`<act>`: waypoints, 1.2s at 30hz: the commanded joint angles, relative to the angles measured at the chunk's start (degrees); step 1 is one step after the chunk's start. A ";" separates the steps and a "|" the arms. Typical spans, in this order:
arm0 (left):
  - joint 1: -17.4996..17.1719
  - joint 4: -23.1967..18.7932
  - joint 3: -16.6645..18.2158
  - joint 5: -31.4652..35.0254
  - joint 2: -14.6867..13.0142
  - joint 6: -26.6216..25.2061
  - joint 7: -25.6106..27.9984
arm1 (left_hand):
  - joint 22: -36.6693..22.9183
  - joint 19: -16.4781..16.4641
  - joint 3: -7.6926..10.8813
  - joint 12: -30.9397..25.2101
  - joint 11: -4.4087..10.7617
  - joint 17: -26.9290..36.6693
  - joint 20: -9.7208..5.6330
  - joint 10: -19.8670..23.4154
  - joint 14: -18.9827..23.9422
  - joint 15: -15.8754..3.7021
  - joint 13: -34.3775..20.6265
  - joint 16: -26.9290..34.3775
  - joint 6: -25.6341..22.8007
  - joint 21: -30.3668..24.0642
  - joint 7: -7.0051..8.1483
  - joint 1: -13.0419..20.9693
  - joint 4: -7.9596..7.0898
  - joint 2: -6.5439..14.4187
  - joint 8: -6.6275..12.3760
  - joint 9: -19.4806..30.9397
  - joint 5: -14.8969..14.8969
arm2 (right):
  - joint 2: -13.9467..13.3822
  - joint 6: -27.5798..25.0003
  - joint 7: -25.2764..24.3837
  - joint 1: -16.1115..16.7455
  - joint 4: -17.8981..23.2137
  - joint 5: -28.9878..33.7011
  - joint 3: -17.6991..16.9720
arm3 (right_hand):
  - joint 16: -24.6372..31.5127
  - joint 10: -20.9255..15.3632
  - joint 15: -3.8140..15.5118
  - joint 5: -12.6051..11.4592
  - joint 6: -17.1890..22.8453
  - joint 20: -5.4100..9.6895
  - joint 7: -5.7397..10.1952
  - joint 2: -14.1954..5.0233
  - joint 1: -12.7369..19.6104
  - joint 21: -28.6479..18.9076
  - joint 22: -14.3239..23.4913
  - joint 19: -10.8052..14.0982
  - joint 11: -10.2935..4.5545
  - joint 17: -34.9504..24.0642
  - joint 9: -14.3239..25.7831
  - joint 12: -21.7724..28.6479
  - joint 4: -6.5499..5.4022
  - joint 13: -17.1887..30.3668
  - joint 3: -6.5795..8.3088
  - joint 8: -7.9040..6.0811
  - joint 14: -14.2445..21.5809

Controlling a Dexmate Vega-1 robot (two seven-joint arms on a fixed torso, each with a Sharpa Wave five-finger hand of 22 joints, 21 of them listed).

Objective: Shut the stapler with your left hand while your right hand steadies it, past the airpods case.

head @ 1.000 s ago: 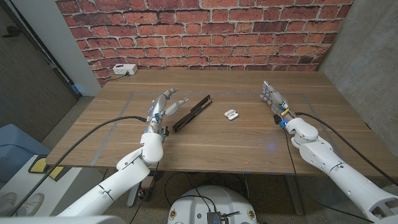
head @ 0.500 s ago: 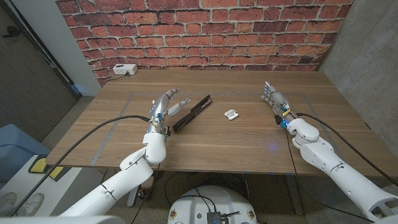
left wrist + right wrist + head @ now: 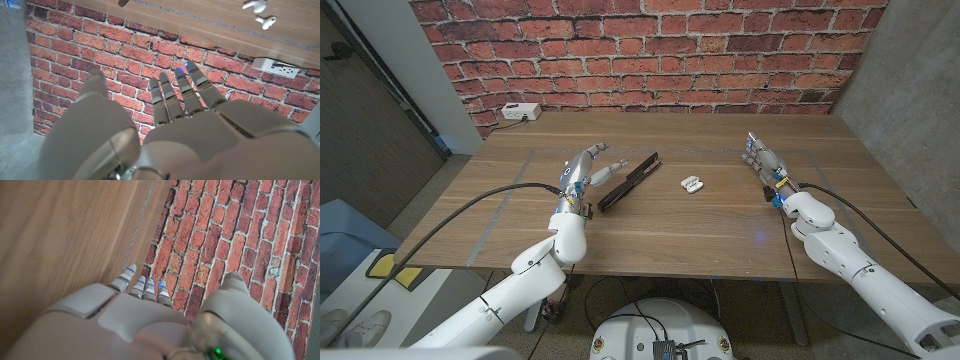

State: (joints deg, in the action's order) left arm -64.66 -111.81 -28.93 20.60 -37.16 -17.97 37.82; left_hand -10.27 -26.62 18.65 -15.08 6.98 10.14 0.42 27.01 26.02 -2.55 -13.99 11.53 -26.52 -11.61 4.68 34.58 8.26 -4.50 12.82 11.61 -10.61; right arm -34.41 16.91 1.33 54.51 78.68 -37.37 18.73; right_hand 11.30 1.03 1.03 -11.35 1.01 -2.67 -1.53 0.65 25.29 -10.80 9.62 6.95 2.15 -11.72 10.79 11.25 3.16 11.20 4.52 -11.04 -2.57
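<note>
A long black stapler (image 3: 629, 181) lies slantwise on the wooden table (image 3: 660, 235), left of centre. The small white airpods case (image 3: 692, 184) sits just right of it, and it also appears in the left wrist view as the airpods case (image 3: 258, 7). My left hand (image 3: 586, 170) hovers just left of the stapler with its fingers stretched out and apart, holding nothing; the left hand (image 3: 170, 125) points at the brick wall. My right hand (image 3: 764, 161) stands open far to the right of the case, apart from both objects. In its own view the right hand (image 3: 130, 322) is empty.
A white power strip (image 3: 521, 112) lies at the table's back left corner, also seen as the power strip (image 3: 272, 67). A brick wall (image 3: 650, 50) stands behind the table. Black cables run off both arms over the front edge.
My left hand has turned a little beside the stapler, thumb lower. The right hand has drifted slightly right. Stapler and case have not moved.
</note>
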 commanded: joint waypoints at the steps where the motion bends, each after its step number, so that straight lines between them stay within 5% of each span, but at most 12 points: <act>1: -0.45 -2.73 -0.53 2.70 -1.92 -4.43 -1.62 | -0.06 -0.51 0.52 -0.25 0.31 0.11 -0.09 0.29 0.46 -6.58 -0.31 0.14 -0.31 -0.12 0.06 1.61 0.46 0.59 0.10 0.30 -0.24 | 0.01 0.32 -0.42 0.50 0.59 0.18 0.02 | 0.49 -0.22 0.00 -0.02 0.30 0.20 0.10 -0.36 0.18 -0.03 0.16 0.15 -0.21 -0.06 0.16 0.12 0.56 0.03 0.06 -0.26 -0.07; 26: 0.80 -5.46 -3.86 9.60 -3.05 -13.67 -4.19 | -0.05 -0.87 0.32 -0.47 0.84 0.06 -0.29 1.34 0.98 -7.07 -0.67 0.01 -1.24 -0.14 0.55 3.66 0.87 0.24 0.23 0.42 0.21 | 0.17 -0.79 -1.36 -0.83 0.60 1.65 0.96 | 0.51 -0.24 0.07 0.03 0.24 0.26 0.15 -0.53 0.17 -0.01 0.16 0.05 -0.16 0.01 0.15 0.15 0.81 0.03 -0.04 -0.22 -0.14; 36: 2.03 -4.96 -4.52 9.91 -4.18 -12.38 -6.08 | -0.05 -0.87 0.26 -0.43 1.40 0.05 -0.63 1.48 0.86 -7.51 -0.80 -0.16 -1.48 -0.10 1.43 4.61 0.97 0.15 0.20 0.46 0.20 | 0.12 -0.81 -1.03 -1.10 0.00 1.57 0.96 | 0.54 -0.05 0.01 0.05 -0.16 0.27 0.26 -0.57 0.14 -0.04 0.16 0.08 -0.28 0.03 0.16 0.08 0.91 0.03 -0.10 -0.09 -0.14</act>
State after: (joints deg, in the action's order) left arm -63.76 -116.83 -32.61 29.63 -40.30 -30.44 33.70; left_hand -10.13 -27.02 18.89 -15.08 8.20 10.14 0.01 28.24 26.61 -2.56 -14.53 11.53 -27.74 -11.62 5.70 38.55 8.94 -4.28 12.81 11.86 -10.36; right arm -34.13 16.35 0.27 53.76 79.13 -36.03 19.56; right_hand 11.30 1.03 1.03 -11.35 1.01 -2.67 -1.53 0.65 25.29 -10.81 9.62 6.96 2.15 -11.73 10.79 11.25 3.86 11.21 4.30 -11.04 -2.57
